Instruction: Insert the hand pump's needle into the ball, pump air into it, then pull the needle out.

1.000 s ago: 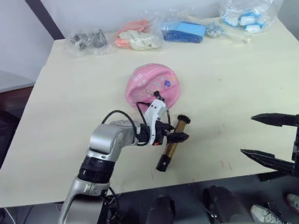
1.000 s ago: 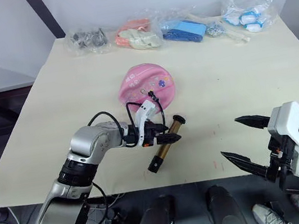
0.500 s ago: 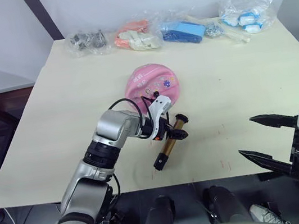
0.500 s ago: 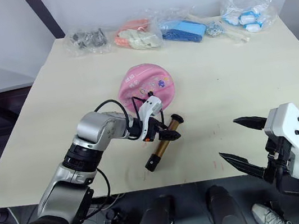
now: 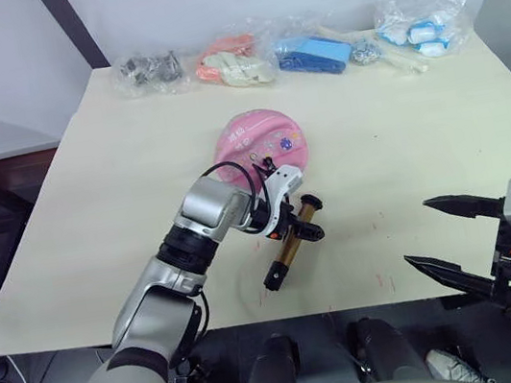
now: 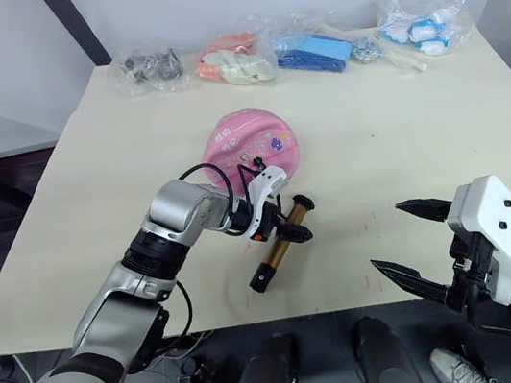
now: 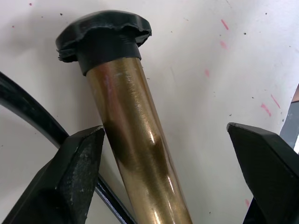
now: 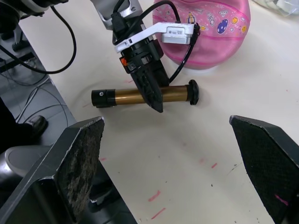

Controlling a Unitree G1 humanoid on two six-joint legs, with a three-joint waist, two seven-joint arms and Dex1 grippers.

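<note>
Left gripper [image 5: 303, 231] down over the hand pump [image 5: 291, 248], fingers spread to either side of the gold-brass barrel. In the left wrist view one finger [image 7: 70, 177] touching or nearly touching the barrel [image 7: 140, 154], the other finger [image 7: 266, 172] well apart from it, so not clamped. Black end cap [image 7: 103, 38] just ahead of the fingertips, thin black hose [image 7: 28, 112] running under the near finger. Pump lying flat on the pale table [image 5: 120, 193], slanted, one black end toward the ball and the other toward the near table edge.

Pink ball [image 5: 259, 143] just beyond the left gripper, sagging as a low dome with small colourful prints; a black hose looping up against its near side. Needle too small to make out.

Right gripper [image 5: 448, 237] at the near table edge, well apart from pump and ball, its fingers [image 8: 79, 163] spread wide and holding nothing. In the right wrist view, pump [image 8: 135, 96] and ball [image 8: 210, 32] both ahead of it between the open fingers, with the left gripper [image 8: 152, 91] standing across the barrel.

Clear bags of small items [image 5: 311, 51] in a row along the far table edge, far beyond both grippers.
</note>
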